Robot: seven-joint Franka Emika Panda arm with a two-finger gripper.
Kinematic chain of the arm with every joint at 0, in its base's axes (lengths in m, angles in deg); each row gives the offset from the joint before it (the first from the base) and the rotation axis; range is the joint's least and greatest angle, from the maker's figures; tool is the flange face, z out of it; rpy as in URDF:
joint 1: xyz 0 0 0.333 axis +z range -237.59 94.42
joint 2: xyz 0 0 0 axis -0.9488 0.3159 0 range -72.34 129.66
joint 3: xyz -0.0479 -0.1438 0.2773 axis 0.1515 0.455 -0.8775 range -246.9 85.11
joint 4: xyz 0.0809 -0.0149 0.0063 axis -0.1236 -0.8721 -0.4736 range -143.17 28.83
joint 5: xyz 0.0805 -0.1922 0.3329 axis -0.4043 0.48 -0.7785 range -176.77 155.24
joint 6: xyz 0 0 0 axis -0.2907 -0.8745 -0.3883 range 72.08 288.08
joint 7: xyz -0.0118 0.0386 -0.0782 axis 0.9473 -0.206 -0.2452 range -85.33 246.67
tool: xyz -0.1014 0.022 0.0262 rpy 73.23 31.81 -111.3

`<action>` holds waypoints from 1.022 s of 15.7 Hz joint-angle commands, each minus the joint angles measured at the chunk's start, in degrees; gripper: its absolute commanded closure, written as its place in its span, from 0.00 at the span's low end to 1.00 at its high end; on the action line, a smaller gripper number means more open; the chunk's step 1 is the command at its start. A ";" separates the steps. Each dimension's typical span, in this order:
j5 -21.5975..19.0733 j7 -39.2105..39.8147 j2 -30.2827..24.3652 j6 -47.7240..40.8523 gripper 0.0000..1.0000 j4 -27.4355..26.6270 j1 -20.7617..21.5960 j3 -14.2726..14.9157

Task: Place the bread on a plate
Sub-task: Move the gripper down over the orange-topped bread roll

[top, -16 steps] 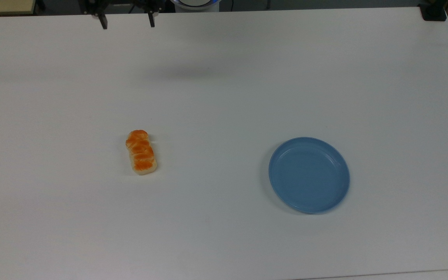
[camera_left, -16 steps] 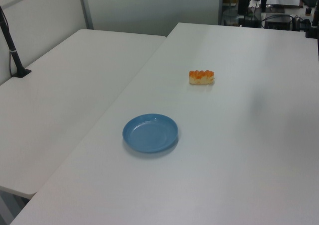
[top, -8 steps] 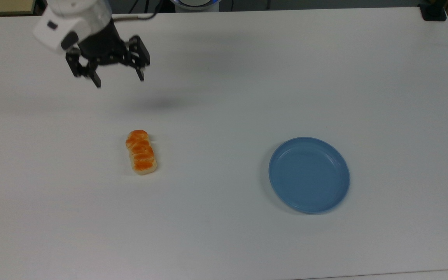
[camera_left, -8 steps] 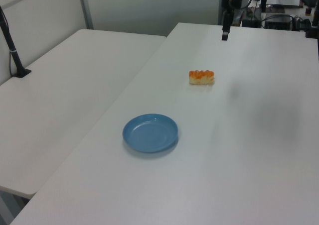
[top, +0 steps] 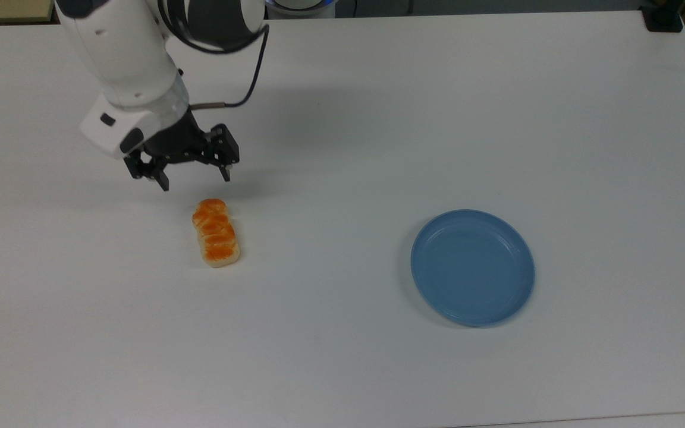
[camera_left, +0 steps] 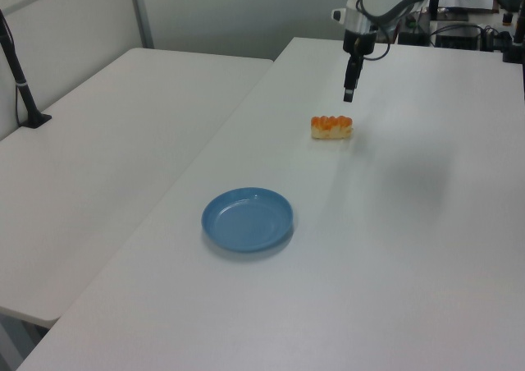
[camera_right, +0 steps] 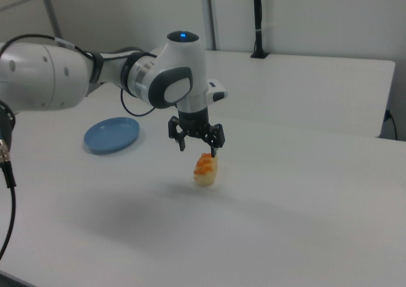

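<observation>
The bread (top: 216, 232), a small loaf with cream sides and an orange-brown segmented top, lies on the white table (top: 342, 368) left of centre in the top view; it also shows as the bread (camera_left: 331, 127) and the bread (camera_right: 205, 168). The light-blue plate (top: 473, 267) sits bare to the top view's right, apart from the loaf; the plate (camera_left: 247, 219) and the plate (camera_right: 112, 134) show the same. My gripper (top: 194, 179) hovers open just beyond the loaf's far end, above the table, holding nothing. The gripper (camera_right: 198, 146) hangs short of the loaf.
A black post base (top: 663, 18) stands at the table's far right corner in the top view. A second white table (camera_left: 107, 149) adjoins at the left view's left, with a black stand (camera_left: 25, 100) on it. Cables and equipment (camera_left: 459, 26) lie behind the table.
The arm has come down and toward the bread, from the table's far edge to just beyond the loaf's far end. The fingers stayed open. Bread and plate have not moved.
</observation>
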 commanded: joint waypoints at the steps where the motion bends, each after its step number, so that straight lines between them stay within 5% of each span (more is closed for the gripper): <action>1: -0.62 -1.92 3.18 5.27 0.00 0.07 0.41 -0.98; 11: 6.59 -11.33 9.95 12.76 0.00 1.57 -0.47 -4.06; 15: 5.72 -11.68 9.34 12.58 0.56 1.57 -0.91 -4.14; 16: 5.71 -12.47 8.64 12.32 0.58 1.57 -0.91 -4.14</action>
